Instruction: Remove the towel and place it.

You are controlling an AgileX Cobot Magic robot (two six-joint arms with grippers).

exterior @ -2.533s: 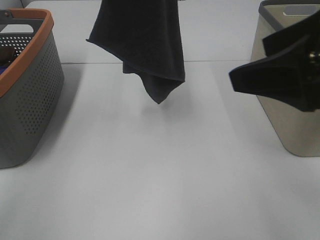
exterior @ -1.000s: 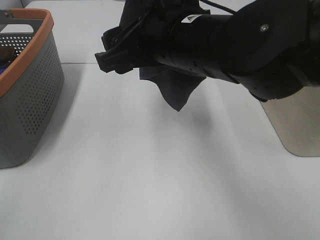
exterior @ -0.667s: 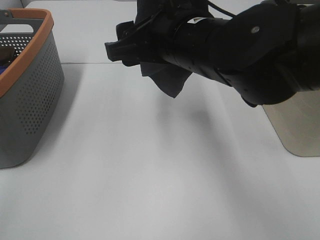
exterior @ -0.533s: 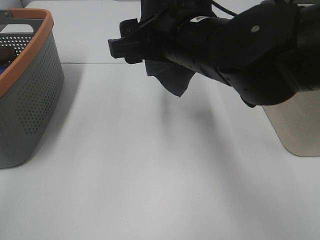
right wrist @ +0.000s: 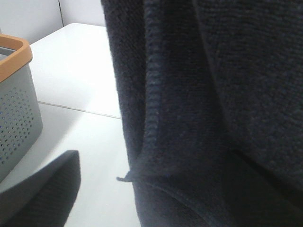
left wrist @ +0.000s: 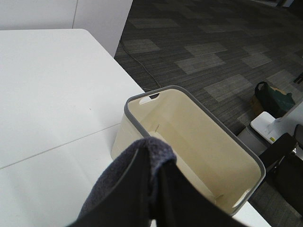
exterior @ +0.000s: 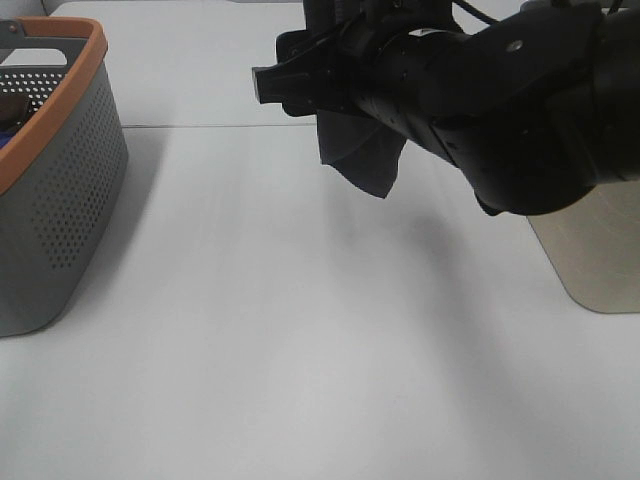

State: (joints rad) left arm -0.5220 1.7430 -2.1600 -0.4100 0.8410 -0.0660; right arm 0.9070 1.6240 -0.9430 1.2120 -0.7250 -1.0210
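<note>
The dark navy towel point(exterior: 366, 160) hangs in the air over the far middle of the table, with its lowest corner well clear of the surface. My left gripper point(left wrist: 154, 191) is shut on the towel's top fold point(left wrist: 156, 147); in the exterior high view it is hidden above the frame. My right arm reaches across from the right, and its gripper point(exterior: 275, 72) is open at the towel's upper part. In the right wrist view the towel point(right wrist: 189, 94) fills most of the frame, with one finger point(right wrist: 47, 194) showing beside it. The other finger is hidden.
A beige bin with a grey rim point(exterior: 590, 250) stands at the right, also in the left wrist view point(left wrist: 199, 101). A grey perforated basket with an orange rim point(exterior: 60, 190) stands at the left, also in the right wrist view point(right wrist: 14, 90). The white table point(exterior: 280, 340) lies between them.
My right arm has swung in from the right up to the hanging towel. Over the last second the towel and the right gripper have drifted to the right.
</note>
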